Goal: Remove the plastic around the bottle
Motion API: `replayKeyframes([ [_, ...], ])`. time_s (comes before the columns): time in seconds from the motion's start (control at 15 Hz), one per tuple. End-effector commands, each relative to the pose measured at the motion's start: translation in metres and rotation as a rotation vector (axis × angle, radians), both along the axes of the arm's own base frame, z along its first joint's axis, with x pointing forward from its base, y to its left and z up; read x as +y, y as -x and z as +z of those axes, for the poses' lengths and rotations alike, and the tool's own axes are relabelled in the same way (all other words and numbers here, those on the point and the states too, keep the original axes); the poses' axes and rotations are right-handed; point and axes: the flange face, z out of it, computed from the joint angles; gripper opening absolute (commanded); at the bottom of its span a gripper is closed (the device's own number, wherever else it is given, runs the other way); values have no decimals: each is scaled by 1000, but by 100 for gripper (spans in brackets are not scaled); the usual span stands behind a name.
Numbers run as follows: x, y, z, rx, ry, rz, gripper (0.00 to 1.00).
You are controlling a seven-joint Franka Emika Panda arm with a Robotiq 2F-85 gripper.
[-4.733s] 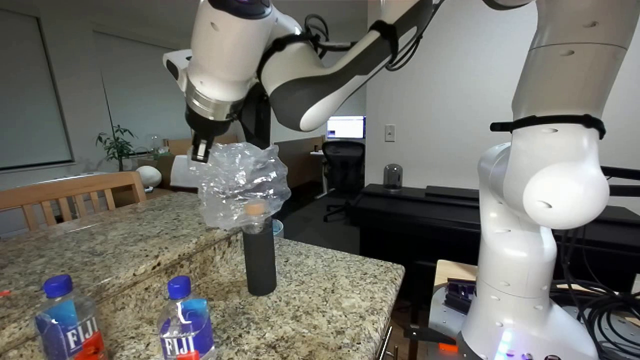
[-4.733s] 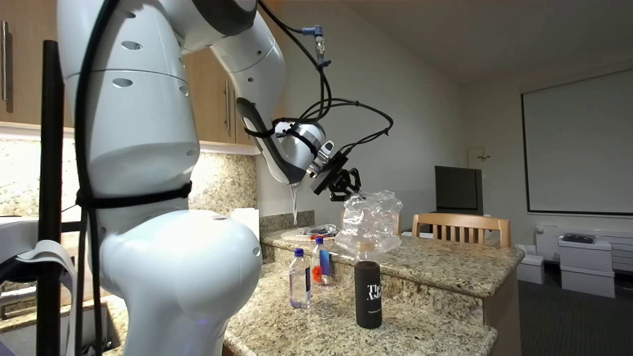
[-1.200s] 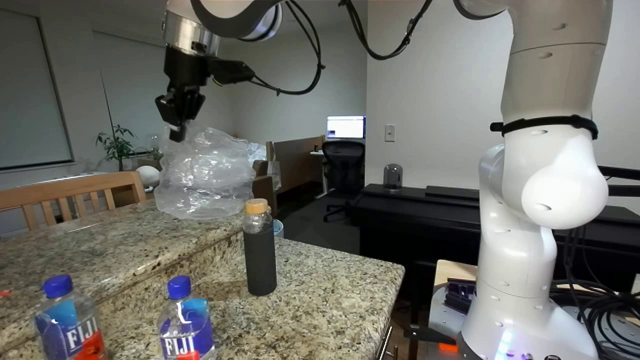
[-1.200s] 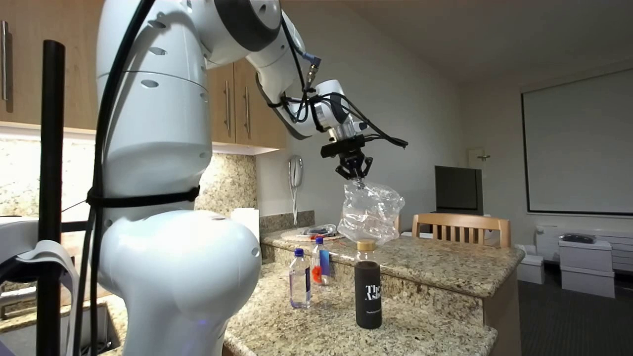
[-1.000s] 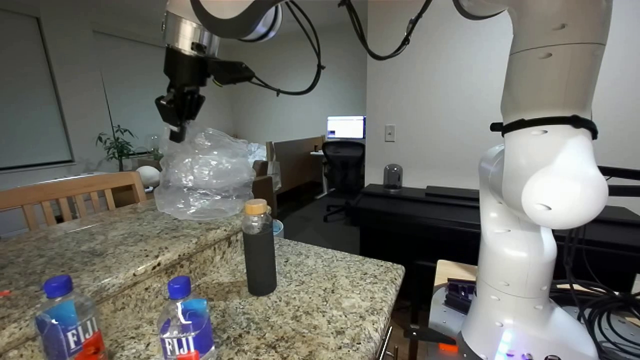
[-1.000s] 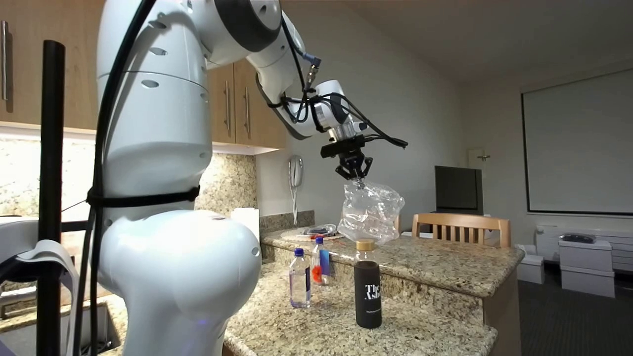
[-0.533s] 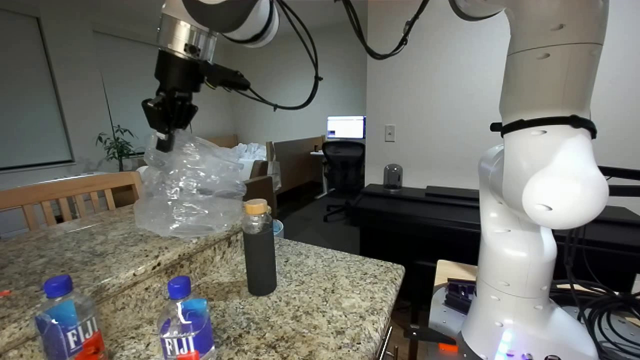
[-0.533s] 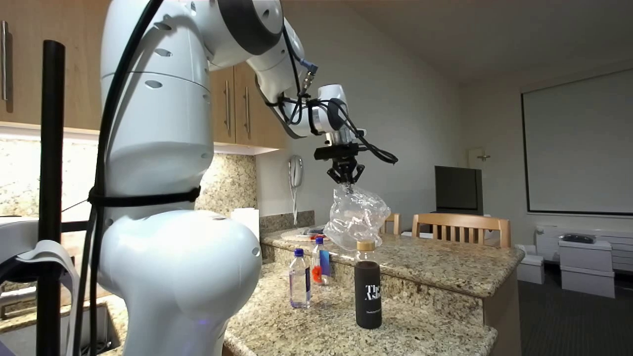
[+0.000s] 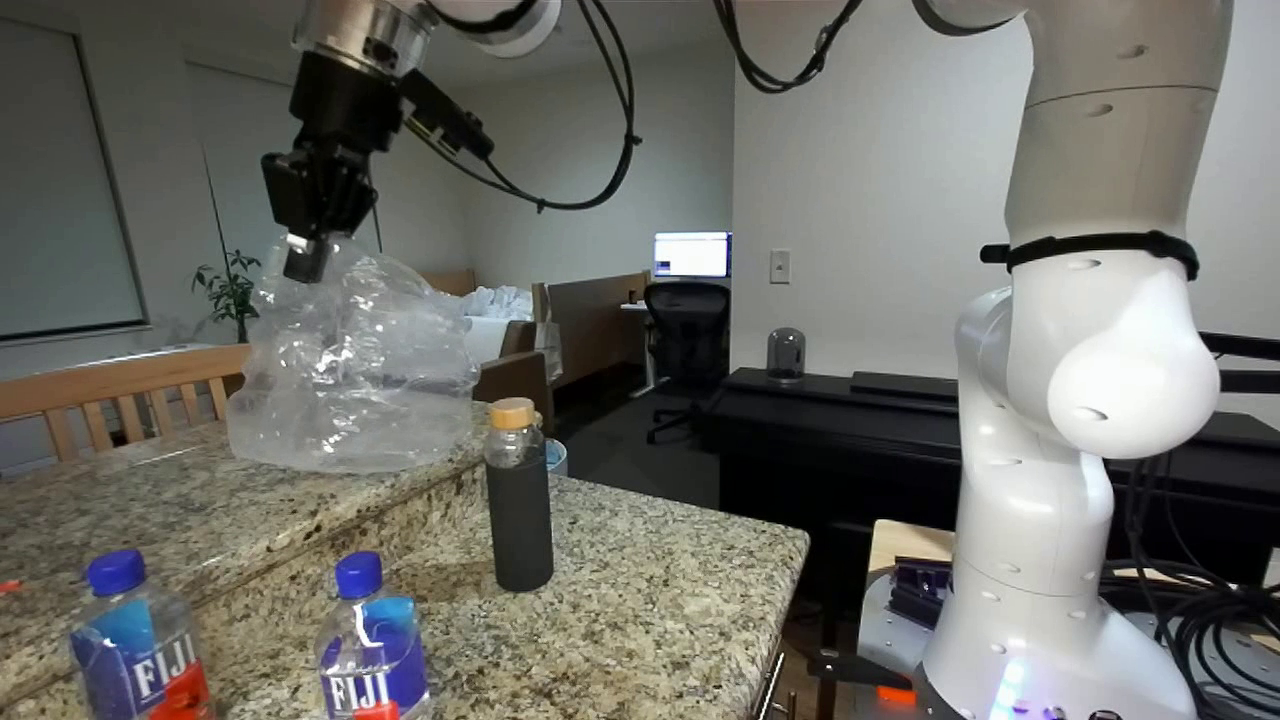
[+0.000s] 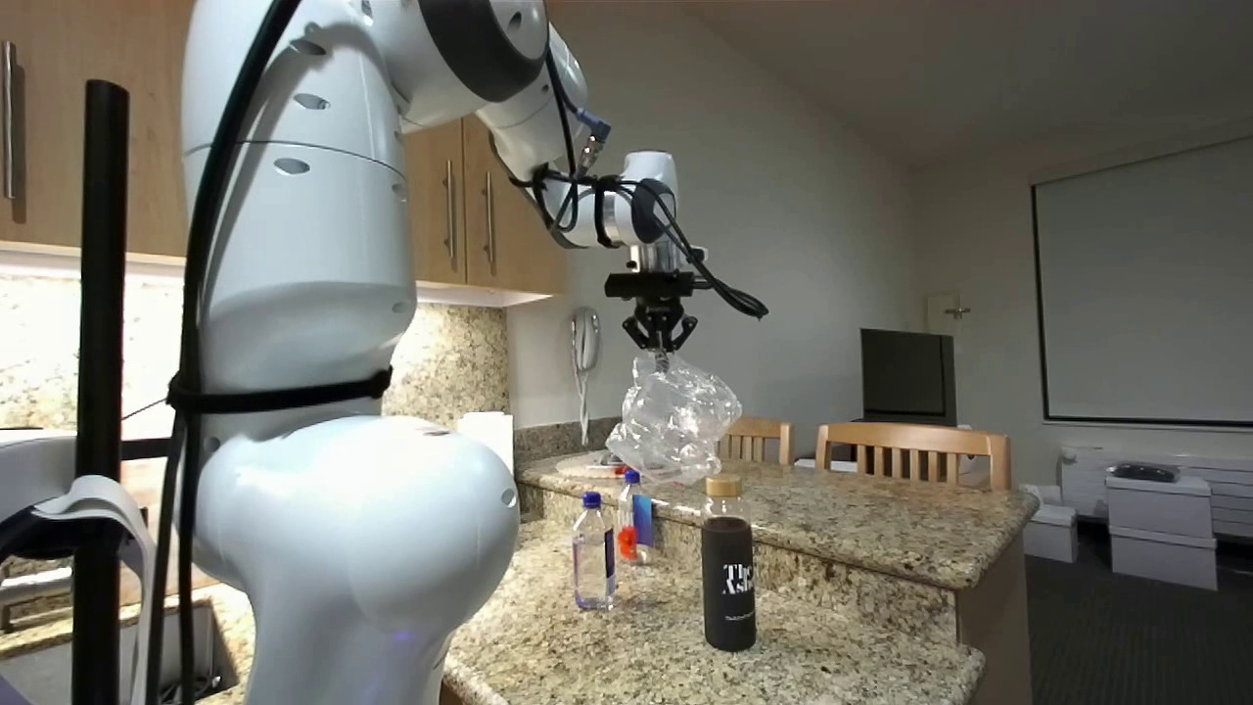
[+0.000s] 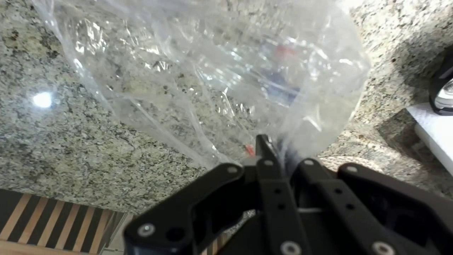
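Both exterior views give me the granite counter (image 9: pixel 660 600) as the biggest thing out there: a lower level with a raised ledge (image 10: pixel 920 519) running alongside. My white arm (image 10: pixel 294 343) reaches over it, wrist bent down. Past the ledge, in an exterior view, stands a wooden chair (image 10: pixel 910 434).

Next down in size I have the plastic (image 9: pixel 350 380), a clear, crinkled bag that glints whitish and hangs over the ledge from its gathered top. From these angles I can't tell whether its lower edge touches the granite. My gripper (image 10: pixel 662 356) points downward at that top, and the wrist view shows me the fingers (image 11: pixel 265 150) clenched on a fold of the bag; the tip of one is blurred.

The dark bottle (image 10: pixel 729 587) is out of the plastic. It stands upright on the lower level, near the step up to the ledge, and in an exterior view I can see white letters on its side. The bag's edge hangs near its neck, off to one side. Two clear, FIJI-labelled water bottles (image 9: pixel 372 650) stand upright on the same level, apart from it and from each other. Smallest of all are their blue caps (image 9: pixel 358 573) and the tan top (image 9: pixel 512 413) on the dark bottle.
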Motion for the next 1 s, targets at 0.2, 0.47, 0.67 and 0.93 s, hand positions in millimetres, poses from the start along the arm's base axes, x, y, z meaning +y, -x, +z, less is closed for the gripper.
replayKeyframes([
  [0.2, 2, 39, 36, 48, -51, 134, 9],
  [0.47, 13, 54, 33, 81, -91, 180, 9],
  [0.67, 25, 60, 16, 111, -121, 227, 9],
  [0.93, 39, 69, -25, 181, -119, 289, 9],
])
